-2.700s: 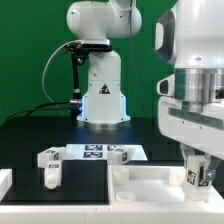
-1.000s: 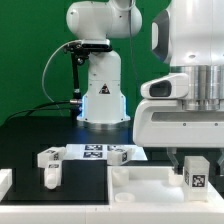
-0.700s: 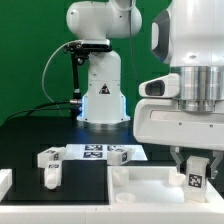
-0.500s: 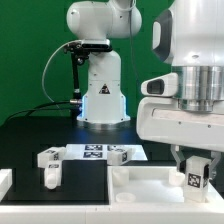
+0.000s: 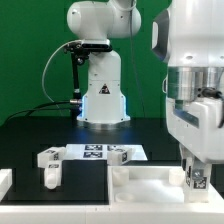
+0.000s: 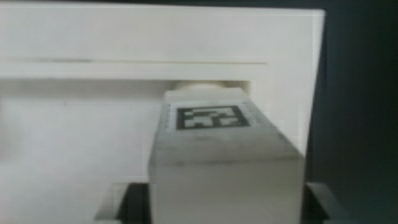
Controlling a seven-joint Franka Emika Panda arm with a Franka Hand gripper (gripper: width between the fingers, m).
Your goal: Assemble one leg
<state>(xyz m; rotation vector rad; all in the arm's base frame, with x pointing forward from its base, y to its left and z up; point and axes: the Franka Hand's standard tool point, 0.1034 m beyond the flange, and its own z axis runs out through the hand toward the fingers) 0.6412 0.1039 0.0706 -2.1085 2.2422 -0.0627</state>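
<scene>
A tagged white leg point(image 5: 197, 177) stands gripped in the end effector point(image 5: 198, 182) at about 4 o'clock in the exterior view, set in the near corner of the white rimmed panel point(image 5: 150, 180) that lies on the black table point(image 5: 40, 135). The wrist view shows the leg point(image 6: 215, 140) pinched between the 2 dark fingers point(image 6: 121, 203), its tip close against the panel's raised wall point(image 6: 160, 45); how far it has entered the socket cannot be told from either picture. By the look of things the pick-up and the placing are done and any twisting home of the leg is left. 3 more white pegs wait untouched: a spare leg point(image 5: 50, 165) standing and one lying at about 8 o'clock, and another leg point(image 5: 119, 154) lying near 6 o'clock just beside the marker board point(image 5: 92, 151). A further white part point(image 5: 4, 182) shows at the frame's 9 o'clock edge, too cropped to name. The arm's white base point(image 5: 103, 100) stands at 12 o'clock before a green backdrop. No brand name or legible writing appears anywhere; the only printing is the black-and-white square marker tags on the legs and the board, which carry patterns, not words
</scene>
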